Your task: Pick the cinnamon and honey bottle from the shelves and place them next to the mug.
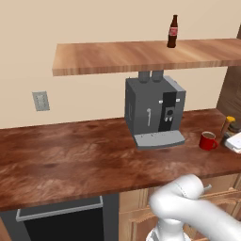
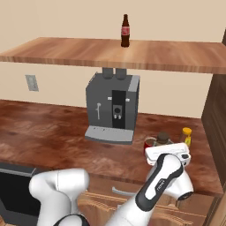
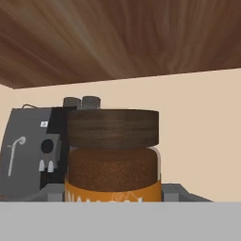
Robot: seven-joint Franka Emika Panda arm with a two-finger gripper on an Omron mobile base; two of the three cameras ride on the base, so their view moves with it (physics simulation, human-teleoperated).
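My hand sits low at the right end of the bench (image 2: 53,132), and from the camera on it the cinnamon (image 3: 112,155) stands right in front of me — dark wooden-looking cap on top, brown powder behind the glass, an orange band below. My end effector's fingertips show there, one on each side of the jar, but in the right base view my white wrist covers them, so I cannot tell how far it is open or whether it has hold of the jar.

In the right base view the cinnamon's (image 2: 163,137) dark cap pokes up just behind my hand, touching or nearly touching the red mug (image 2: 150,143), which peeks out on its left. The honey bottle (image 2: 187,136) stands on the bench just to the right of them, yellow cap up. From the left base view the mug (image 1: 207,140) stands in the open, handle to the right, with the honey bottle (image 1: 228,125) near it on its right.

The grey coffee machine (image 1: 154,110) stands left of the mug, under the shelves (image 1: 141,55). On the shelves stands a slim brown bottle with a red label (image 1: 172,31) — upright, well apart from everything on the bench.
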